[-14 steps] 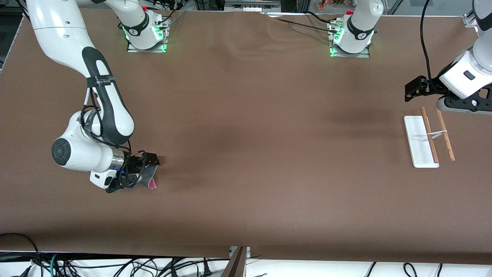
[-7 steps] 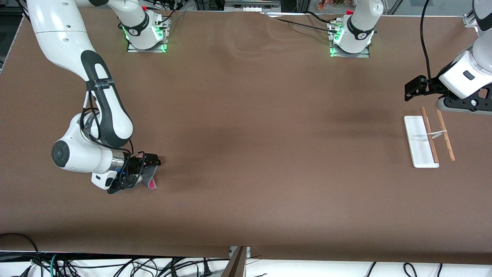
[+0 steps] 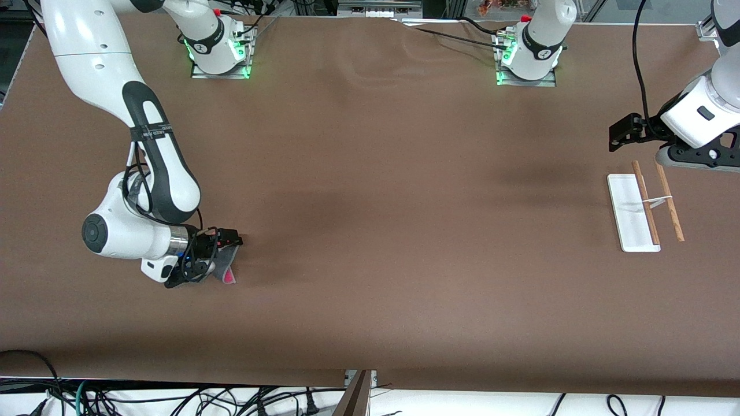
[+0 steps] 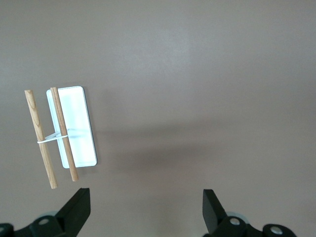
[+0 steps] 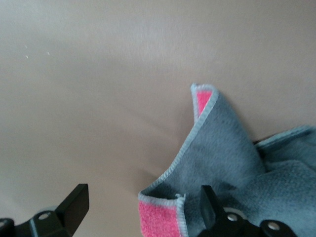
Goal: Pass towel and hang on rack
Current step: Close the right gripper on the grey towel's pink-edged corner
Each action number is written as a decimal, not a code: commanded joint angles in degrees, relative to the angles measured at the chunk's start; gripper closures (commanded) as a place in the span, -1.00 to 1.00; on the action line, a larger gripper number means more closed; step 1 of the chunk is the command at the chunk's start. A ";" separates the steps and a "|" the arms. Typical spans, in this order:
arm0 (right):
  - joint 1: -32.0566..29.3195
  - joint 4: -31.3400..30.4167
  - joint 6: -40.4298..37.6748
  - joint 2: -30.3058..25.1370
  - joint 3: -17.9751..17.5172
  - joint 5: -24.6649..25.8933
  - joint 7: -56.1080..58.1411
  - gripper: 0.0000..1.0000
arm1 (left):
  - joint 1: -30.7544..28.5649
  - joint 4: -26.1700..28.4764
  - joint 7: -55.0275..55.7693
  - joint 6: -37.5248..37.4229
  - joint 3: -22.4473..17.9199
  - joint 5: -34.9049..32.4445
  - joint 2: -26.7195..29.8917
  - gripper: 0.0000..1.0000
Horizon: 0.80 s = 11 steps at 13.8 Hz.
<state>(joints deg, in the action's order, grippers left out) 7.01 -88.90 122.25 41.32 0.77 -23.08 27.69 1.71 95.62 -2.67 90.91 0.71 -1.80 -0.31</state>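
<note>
**Reaching for the towel: right hand low at the cloth, left hand waiting over the rack**

Lying nearest the front camera of the task's things, at the right arm's end of the brown-covered bench (image 3: 370, 231), is the small soft towel (image 3: 226, 270) — grey on its upper face, bright pink-red where corners fold over, with pale stitched edging. It sits rumpled on the bench surface. The right hand (image 3: 222, 254) is down at it, the arm bent low from its base, and from the front camera the black fingers overlap the cloth. In the right wrist view the towel (image 5: 232, 168) fills one side of the picture, one pink corner standing up and another turned over close to a fingertip (image 5: 207, 202); that black finger is at the grey cloth's edge while the other fingertip (image 5: 74, 200) stands well apart over bare bench. The jaws are spread wide and have hold of nothing; whether the one finger actually touches the cloth cannot be told.

Farther from the front camera, at the left arm's end of the bench, stands the small rack (image 3: 633, 214) — a flat white rectangular base with two thin parallel light-brown wooden rods joined by a white crosspiece. Nothing hangs on it. The left hand (image 3: 627, 133) waits in the air high over the bench near the rack's farther end. In the left wrist view the rack (image 4: 74, 123) lies below, and the two black fingertips (image 4: 79, 205) stand wide apart, holding nothing.
</note>
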 commanded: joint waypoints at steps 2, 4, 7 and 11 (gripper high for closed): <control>-0.51 -2.50 -0.52 -0.71 -0.42 -1.53 0.97 -0.97 | 0.22 -2.10 -0.23 -1.70 -0.27 -0.75 -0.92 -1.00; -0.59 -3.29 -0.69 -0.80 -0.42 -1.53 1.05 -0.28 | 0.22 -2.10 -0.23 -1.70 -0.27 -0.75 -0.92 -1.00; -1.47 -3.92 -2.79 -0.89 -0.33 -1.44 1.76 1.00 | 0.22 -2.10 -0.23 -1.70 -0.27 -0.75 -0.92 -1.00; -1.83 -3.21 -3.68 -1.24 -0.24 -1.35 0.97 1.00 | 0.22 -2.10 -0.23 -1.70 -0.27 -0.75 -0.92 -1.00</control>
<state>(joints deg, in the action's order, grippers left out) 5.74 -91.71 119.72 41.29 0.87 -23.20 27.69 1.71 95.62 -2.67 90.75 0.70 -1.80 -0.31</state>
